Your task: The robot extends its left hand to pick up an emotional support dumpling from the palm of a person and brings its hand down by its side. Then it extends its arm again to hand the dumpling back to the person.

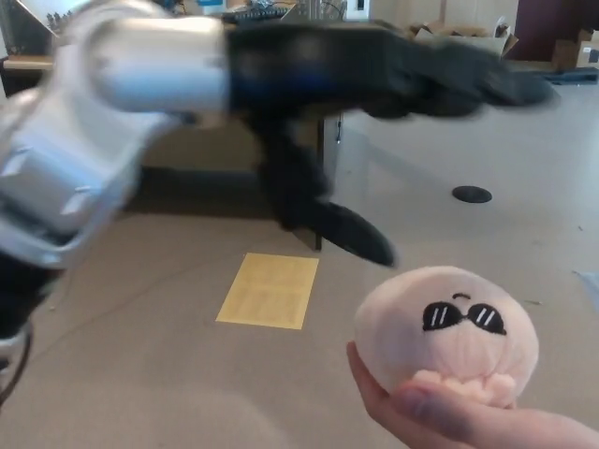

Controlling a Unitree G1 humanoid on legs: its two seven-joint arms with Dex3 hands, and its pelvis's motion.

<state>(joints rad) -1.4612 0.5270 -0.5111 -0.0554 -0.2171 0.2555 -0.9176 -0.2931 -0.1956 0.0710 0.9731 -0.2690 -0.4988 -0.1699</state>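
Note:
A pale pink plush dumpling (445, 335) with a black sunglasses face rests on a person's upturned palm (440, 416) at the lower right. My left hand (374, 94) reaches in from the left, high above the dumpling and blurred by motion. Its fingers (487, 79) stretch out to the right and its thumb (346, 229) points down toward the plush. The hand is open, holds nothing and does not touch the dumpling. My silver forearm (103, 122) fills the upper left. My right hand does not show.
A dark wooden desk (329, 140) stands behind my arm, mostly hidden. A yellow sheet (269, 290) lies on the grey floor. A black floor disc (472, 194) sits at the right, and cardboard boxes (468, 33) stand far back.

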